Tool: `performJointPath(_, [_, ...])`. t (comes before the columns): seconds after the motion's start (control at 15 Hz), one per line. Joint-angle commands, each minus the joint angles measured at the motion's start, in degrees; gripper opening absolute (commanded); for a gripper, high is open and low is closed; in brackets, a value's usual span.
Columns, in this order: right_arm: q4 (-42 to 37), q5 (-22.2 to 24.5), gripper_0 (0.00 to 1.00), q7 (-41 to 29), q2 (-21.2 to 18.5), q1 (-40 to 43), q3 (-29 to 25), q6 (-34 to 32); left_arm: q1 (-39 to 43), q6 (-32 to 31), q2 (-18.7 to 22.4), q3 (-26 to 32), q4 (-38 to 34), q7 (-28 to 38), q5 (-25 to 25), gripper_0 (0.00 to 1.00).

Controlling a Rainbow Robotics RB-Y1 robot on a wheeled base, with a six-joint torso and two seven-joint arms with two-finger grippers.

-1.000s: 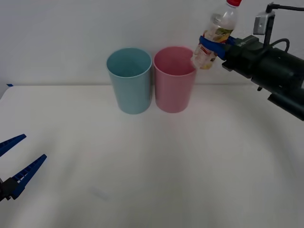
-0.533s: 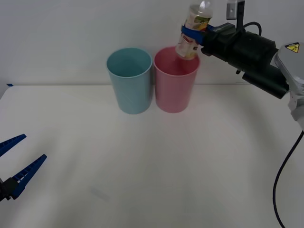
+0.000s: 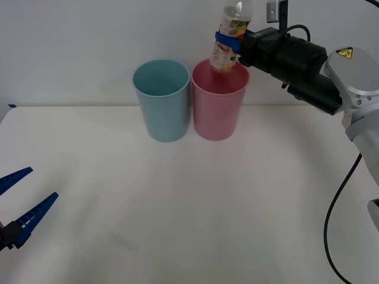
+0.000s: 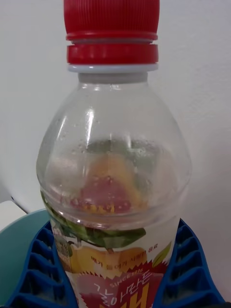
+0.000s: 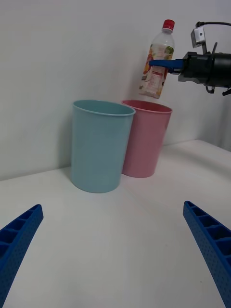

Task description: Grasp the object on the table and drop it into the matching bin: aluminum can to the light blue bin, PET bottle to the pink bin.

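Right gripper (image 3: 230,42) clamped on PET bottle (image 3: 229,36) at label band; bottle hangs in air above pink bin (image 3: 218,106), base over the mouth toward its far rim. Long axis near upright, red cap (image 5: 168,25) tilted slightly off vertical. Light blue bin (image 3: 162,108) touching or just beside pink bin, on its left. Nothing between bottle base and bin mouth. Left gripper (image 3: 18,208) wide open, empty, parked well above white table (image 3: 195,201), well apart.

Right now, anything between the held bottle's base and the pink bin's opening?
Nothing: in the left wrist view the PET bottle, clamped by the right gripper, hangs above the pink bin with only bare wall showing in the gap.
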Motion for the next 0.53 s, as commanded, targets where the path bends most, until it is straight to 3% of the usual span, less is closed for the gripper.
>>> performJointPath(0.07, [0.00, -0.01, 1.00, 0.16, 0.00, 0.00, 0.00, 0.00, 0.00, 0.00, 0.00, 0.00, 0.00, 0.00, 0.00, 1.00])
performJointPath(0.4, [-0.61, -2.38, 1.00, 1.48, 0.00, 1.41, -0.09, 0.00, 0.00, 0.00, 0.00, 0.00, 0.00, 0.00, 0.00, 1.00])
performJointPath(0.53, [-4.66, -2.38, 1.00, 1.83, -0.35, 4.40, -1.06, 0.00, 0.00, 0.00, 0.00, 0.00, 0.00, 0.00, 0.00, 1.00])
